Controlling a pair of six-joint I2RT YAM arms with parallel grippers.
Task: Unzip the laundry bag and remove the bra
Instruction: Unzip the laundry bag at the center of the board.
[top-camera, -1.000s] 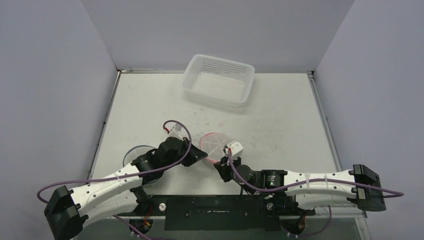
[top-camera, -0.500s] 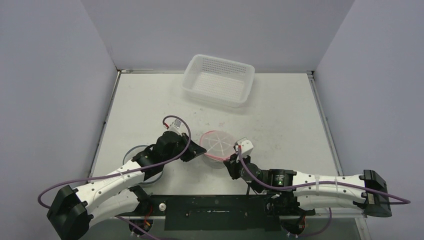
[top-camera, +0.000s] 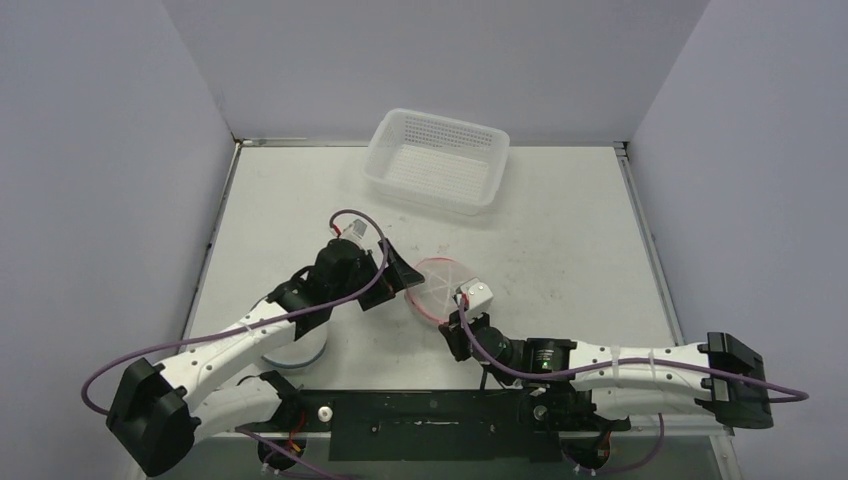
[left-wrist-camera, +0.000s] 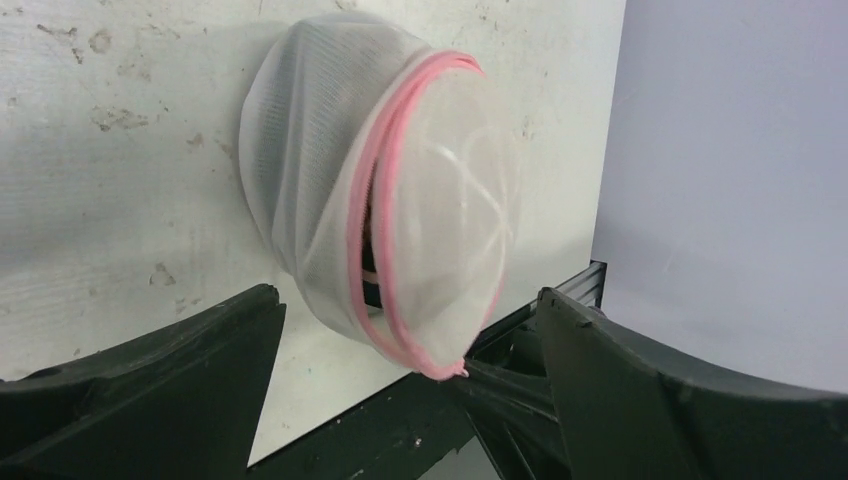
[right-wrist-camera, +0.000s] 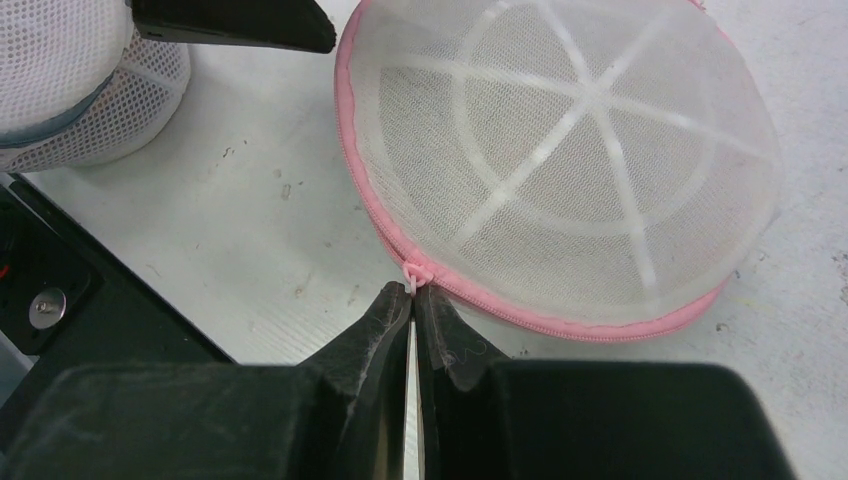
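Observation:
The laundry bag (top-camera: 441, 287) is a round white mesh pouch with a pink zipper, lying on the table between the arms. In the left wrist view the laundry bag (left-wrist-camera: 400, 190) shows a short dark gap in its zipper (left-wrist-camera: 368, 262). The bra is hidden inside. My left gripper (top-camera: 399, 271) stands wide open at the bag's left side, its fingers (left-wrist-camera: 200, 370) apart from the mesh. My right gripper (right-wrist-camera: 412, 292) is shut on the pink zipper pull (right-wrist-camera: 413, 271) at the bag's near edge, and the right gripper (top-camera: 447, 322) shows under its wrist camera.
A white perforated basket (top-camera: 438, 160) stands at the back of the table. A second white mesh bag (right-wrist-camera: 70, 90) with a blue rim lies near the front left, partly under my left arm (top-camera: 290, 345). The black base rail (top-camera: 430, 420) runs along the near edge.
My left gripper has opened, let go of the bag's left edge and shifted slightly away from me. My right gripper, still shut on the zipper pull, moved down slightly.

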